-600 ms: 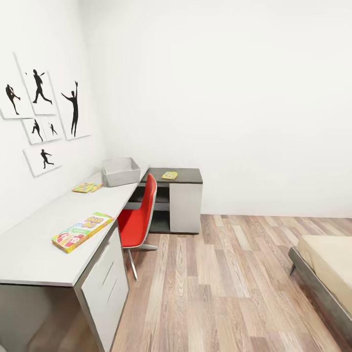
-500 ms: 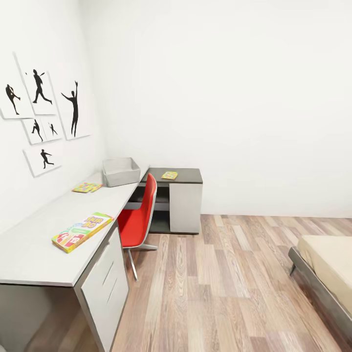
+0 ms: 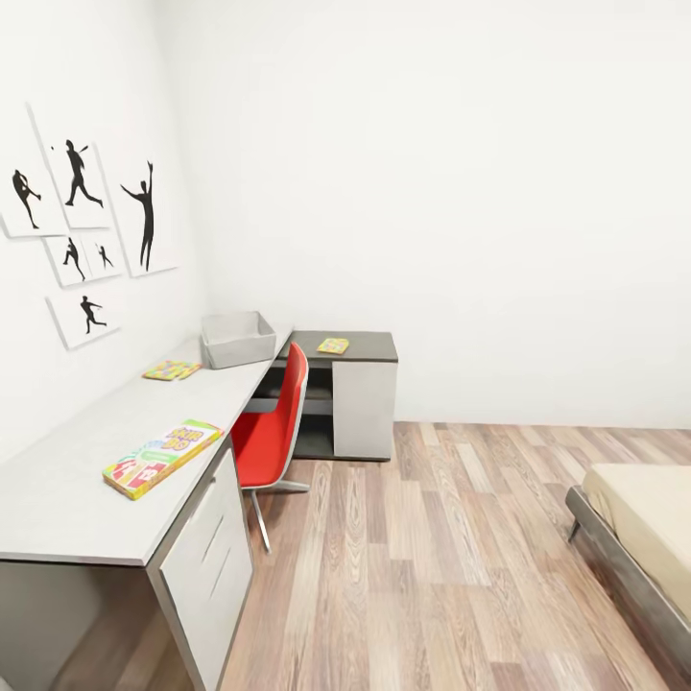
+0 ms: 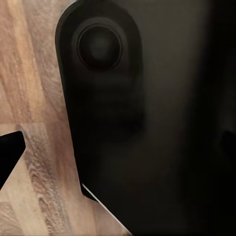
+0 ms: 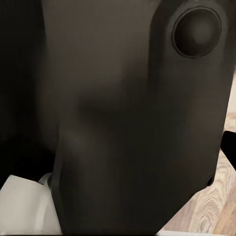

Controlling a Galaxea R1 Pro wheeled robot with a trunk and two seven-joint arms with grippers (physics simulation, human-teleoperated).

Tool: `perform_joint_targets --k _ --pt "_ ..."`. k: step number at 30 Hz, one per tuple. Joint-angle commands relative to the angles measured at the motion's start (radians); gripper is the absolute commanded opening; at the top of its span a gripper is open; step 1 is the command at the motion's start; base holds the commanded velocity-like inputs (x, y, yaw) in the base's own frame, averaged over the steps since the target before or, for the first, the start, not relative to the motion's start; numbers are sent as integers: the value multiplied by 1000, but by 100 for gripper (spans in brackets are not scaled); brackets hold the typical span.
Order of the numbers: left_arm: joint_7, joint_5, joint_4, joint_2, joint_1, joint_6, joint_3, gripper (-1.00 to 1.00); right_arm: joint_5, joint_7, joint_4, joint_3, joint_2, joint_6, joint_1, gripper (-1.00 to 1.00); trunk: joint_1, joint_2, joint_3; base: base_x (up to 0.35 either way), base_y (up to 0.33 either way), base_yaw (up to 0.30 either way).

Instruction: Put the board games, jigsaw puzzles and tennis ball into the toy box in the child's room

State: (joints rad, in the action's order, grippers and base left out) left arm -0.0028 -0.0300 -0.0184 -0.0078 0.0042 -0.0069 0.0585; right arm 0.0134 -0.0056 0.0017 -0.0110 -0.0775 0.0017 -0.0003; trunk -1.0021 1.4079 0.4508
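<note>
1. A long L-shaped table (image 3: 86,451) with a pale grey top is seen along the left wall in the head view; white drawers (image 3: 206,552) are set under its near end.
2. A board game (image 3: 163,457) with yellow, green and red lettering is laid flat near the front edge of the pale top, above the drawers.
3. The toy box (image 3: 237,338), a light grey open bin, is placed at the far end of the pale top, near the corner of the room.
4. One jigsaw puzzle (image 3: 171,369) is laid flat on the pale top near the wall, a little in front of the toy box and apart from it.
5. A second jigsaw puzzle (image 3: 333,345) is seen on the lower dark-grey section of the table, to the right of the toy box.
6. A red chair (image 3: 274,432) is drawn up to the table between the drawers and the dark section.
7. A corner of the bed (image 3: 638,533), with beige mattress on a dark frame, is seen at the lower right on the wood floor (image 3: 432,557).
8. Black silhouette prints (image 3: 82,230) are hung on the left wall.
9. Each wrist view is blocked by a dark robot part close to the camera, with wood floor behind; the state of either end effector cannot be told.
</note>
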Motion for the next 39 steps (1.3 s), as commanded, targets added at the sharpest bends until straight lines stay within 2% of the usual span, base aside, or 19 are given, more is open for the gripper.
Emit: perform_joint_targets --k 1,26,39 --pt "-1 -3 -2 0 0 0 6 100 1 -1 0 -1 0 -1 0 100 4 -7 -3 0 0 0" --pt "2 -5 -2 0 0 -1 9 100 -3 -3 0 0 3 -7 0 100 100 -182 -81 0 0 0" --pt "3 -5 -5 1 0 -2 4 100 -10 -4 0 5 39 -6 0 100 150 -273 -122 0 0 0"
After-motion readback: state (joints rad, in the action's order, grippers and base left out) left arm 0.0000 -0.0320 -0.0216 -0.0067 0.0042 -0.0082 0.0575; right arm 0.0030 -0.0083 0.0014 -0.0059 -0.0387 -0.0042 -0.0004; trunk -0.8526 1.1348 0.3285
